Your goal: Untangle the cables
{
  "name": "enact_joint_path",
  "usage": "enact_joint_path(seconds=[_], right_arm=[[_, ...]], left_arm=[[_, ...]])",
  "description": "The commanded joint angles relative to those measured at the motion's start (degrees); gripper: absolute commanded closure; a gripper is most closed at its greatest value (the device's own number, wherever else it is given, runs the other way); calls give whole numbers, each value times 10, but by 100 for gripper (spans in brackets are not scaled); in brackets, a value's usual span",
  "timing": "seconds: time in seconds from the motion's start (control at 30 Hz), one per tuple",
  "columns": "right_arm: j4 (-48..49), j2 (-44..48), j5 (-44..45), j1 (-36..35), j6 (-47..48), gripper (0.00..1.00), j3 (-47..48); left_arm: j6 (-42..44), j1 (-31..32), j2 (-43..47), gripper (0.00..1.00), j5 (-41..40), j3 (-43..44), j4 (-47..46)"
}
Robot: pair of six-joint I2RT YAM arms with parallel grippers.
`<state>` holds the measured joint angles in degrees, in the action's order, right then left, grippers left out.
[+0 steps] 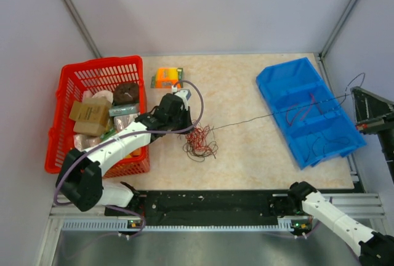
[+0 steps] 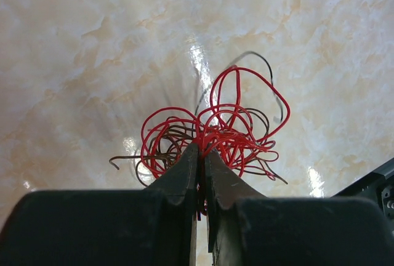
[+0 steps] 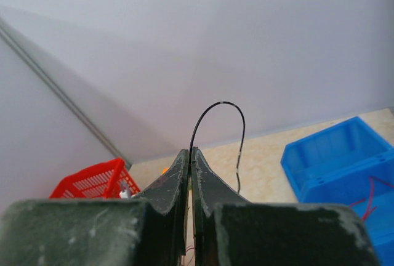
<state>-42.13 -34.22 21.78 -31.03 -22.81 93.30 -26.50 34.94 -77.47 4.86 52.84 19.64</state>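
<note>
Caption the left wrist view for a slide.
Left gripper shut on the cables, a tangled red and brown bundle on the beige marbled table.

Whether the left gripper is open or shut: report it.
Shut: the left gripper pinches the cables, its tips nearly touching.

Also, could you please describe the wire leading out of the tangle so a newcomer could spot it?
Find the blue bin on the right of the table. One dark wire runs straight from the right gripper, shut on it, across that bin to the bundle of cables in the left gripper. Unlike the curled red and brown loops there, it is a single straight line.
</note>
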Motion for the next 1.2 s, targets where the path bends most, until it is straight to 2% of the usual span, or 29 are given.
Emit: enact_joint_path(seconds=[0.0, 0.1, 0.23, 0.33, 0.47, 0.6, 0.73, 0.83, 0.9, 0.97, 1.0, 1.07, 1.17], right_arm=[[3, 1, 87, -4, 58, 100, 65], [1, 0, 85, -4, 53, 100, 72], [1, -5, 24, -4, 22, 100, 38], [1, -17, 10, -4, 19, 100, 38], [2, -16, 6, -4, 26, 100, 67], [20, -4, -18, -4, 33, 100, 101], [61, 6, -71, -4, 26, 100, 145], [109, 15, -108, -4, 5, 100, 143], [122, 11, -124, -4, -8, 100, 133], [131, 3, -134, -4, -21, 100, 120], [136, 0, -138, -4, -26, 100, 113], [138, -6, -139, -4, -33, 100, 102], [140, -13, -140, -4, -42, 100, 101]], left_arm=[[15, -7, 13, 92, -3, -13, -4], [15, -8, 22, 75, -2, -15, -8], [16, -8, 38, 50, 8, -9, -9], [20, -8, 55, 40, 7, 5, 4], [36, -9, 80, 32, -2, 31, 26], [46, -9, 115, 27, -15, 55, 27], [54, -9, 137, 23, -2, 56, -13], [50, -9, 118, 23, 50, 45, -47], [17, -8, 84, 25, 112, 33, -63], [-36, 17, 43, 31, 179, 4, -106], [-59, 37, 22, 34, 187, -12, -145], [-86, 87, -5, 38, 166, -39, -187], [-124, 137, -34, 39, 138, -74, -259]])
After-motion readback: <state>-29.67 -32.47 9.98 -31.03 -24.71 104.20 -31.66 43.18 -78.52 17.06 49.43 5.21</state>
